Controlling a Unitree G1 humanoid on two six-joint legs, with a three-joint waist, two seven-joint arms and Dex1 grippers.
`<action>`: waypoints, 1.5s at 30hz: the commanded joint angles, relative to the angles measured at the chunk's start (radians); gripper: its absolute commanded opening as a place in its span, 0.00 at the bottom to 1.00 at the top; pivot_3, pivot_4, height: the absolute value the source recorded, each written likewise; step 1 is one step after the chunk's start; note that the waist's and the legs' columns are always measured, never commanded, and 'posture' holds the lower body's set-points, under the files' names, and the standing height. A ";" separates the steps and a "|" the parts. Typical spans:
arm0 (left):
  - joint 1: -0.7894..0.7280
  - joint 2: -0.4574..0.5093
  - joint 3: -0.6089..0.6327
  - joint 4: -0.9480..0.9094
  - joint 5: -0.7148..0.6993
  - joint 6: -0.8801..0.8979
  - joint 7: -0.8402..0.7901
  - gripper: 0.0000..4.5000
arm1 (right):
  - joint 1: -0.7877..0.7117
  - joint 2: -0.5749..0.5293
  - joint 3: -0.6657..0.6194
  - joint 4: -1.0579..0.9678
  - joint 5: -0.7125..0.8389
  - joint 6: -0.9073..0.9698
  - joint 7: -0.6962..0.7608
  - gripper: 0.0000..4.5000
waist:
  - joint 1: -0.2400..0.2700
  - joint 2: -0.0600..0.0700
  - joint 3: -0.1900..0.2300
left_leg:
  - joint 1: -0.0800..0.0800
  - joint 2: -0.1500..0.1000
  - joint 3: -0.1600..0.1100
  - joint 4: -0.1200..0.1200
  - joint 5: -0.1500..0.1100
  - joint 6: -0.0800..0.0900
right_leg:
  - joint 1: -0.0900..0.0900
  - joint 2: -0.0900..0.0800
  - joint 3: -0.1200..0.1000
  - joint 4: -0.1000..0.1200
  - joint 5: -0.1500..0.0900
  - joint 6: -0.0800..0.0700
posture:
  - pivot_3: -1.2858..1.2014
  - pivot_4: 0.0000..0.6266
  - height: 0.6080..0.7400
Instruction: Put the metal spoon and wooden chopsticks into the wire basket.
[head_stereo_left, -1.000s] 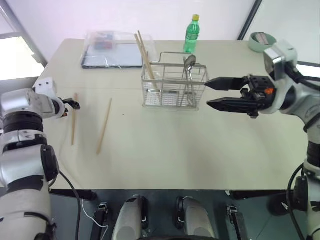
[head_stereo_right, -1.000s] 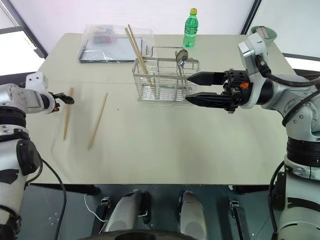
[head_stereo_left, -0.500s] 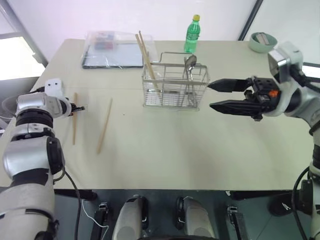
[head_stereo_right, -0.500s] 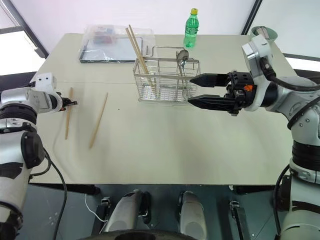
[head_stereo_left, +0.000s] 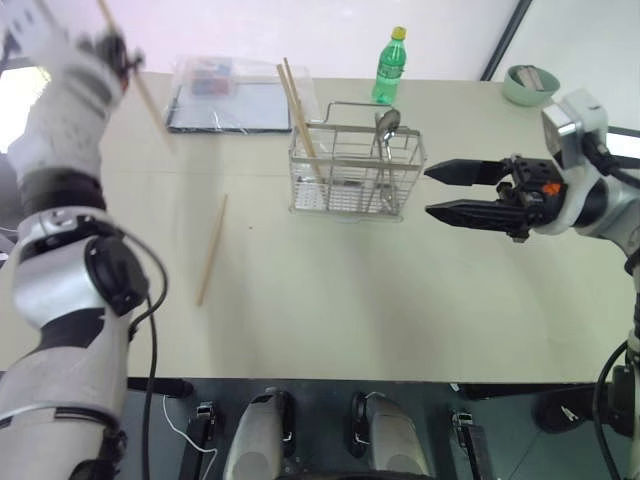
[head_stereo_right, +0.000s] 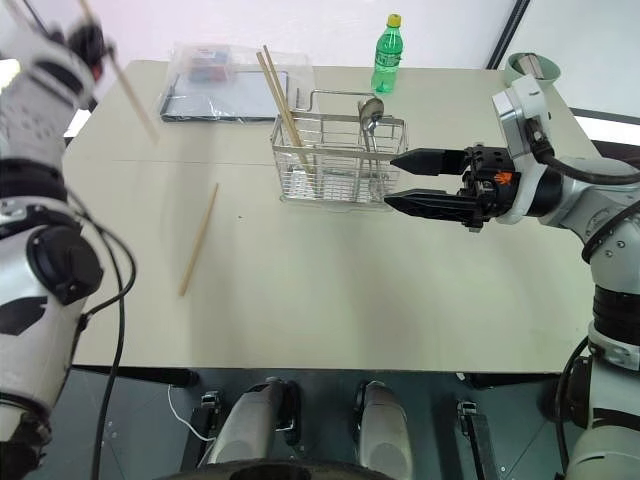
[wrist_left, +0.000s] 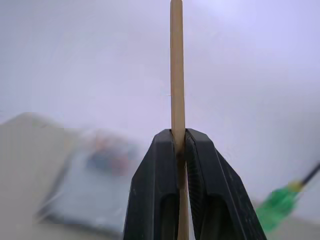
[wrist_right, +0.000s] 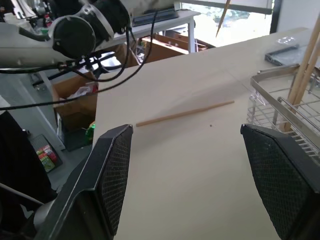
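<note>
Table (head_stereo_left: 400, 300): we note a clear tray (head_stereo_left: 235, 95) and a green bottle (head_stereo_left: 389, 66) along its far edge.
Wire basket (head_stereo_left: 355, 180): we find it toward the far edge, holding two wooden chopsticks (head_stereo_left: 297, 110) and the metal spoon (head_stereo_left: 384, 130).
Right gripper (head_stereo_left: 445, 192): jaws parted, empty, just beside the basket.
Left gripper (wrist_left: 180, 145): raised, clamped on one chopstick (wrist_left: 176, 75).
Loose chopstick (head_stereo_left: 211, 250): lies near the left edge.

Lab or workshop, plain beige table (head_stereo_left: 330, 300), cardboard boxes (wrist_right: 155, 50) and clutter beside it

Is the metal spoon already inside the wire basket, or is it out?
Inside. The metal spoon stands upright in the wire basket, its bowl above the rim.
</note>
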 joint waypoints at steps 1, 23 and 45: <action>-0.043 -0.083 -0.005 -0.104 -0.067 -0.022 -0.027 0.00 | -0.004 -0.022 -0.053 -0.006 0.020 0.000 -0.020 0.79 | -0.002 0.000 0.000 | 0.000 0.000 0.001 0.000 0.000 0.000 | 0.000 0.000 0.000 0.000 0.000 0.000 | 0.52 0.24 0.75; 0.099 -0.396 -0.243 0.034 0.121 -0.320 -0.121 0.47 | 0.031 -0.017 -0.161 -0.075 0.118 0.061 -0.208 0.79 | -0.001 0.000 0.000 | 0.002 0.001 0.001 0.000 -0.002 0.006 | 0.000 0.002 0.001 0.002 0.000 0.000 | 0.52 0.24 0.75; 0.323 -0.042 -0.229 -0.695 0.117 1.022 0.280 0.99 | -0.061 0.031 -0.029 0.078 0.029 -0.024 -0.148 0.79 | -0.001 0.001 0.000 | 0.007 0.001 0.000 -0.001 -0.001 0.005 | 0.004 0.003 0.001 0.002 0.000 0.001 | 0.52 0.24 0.75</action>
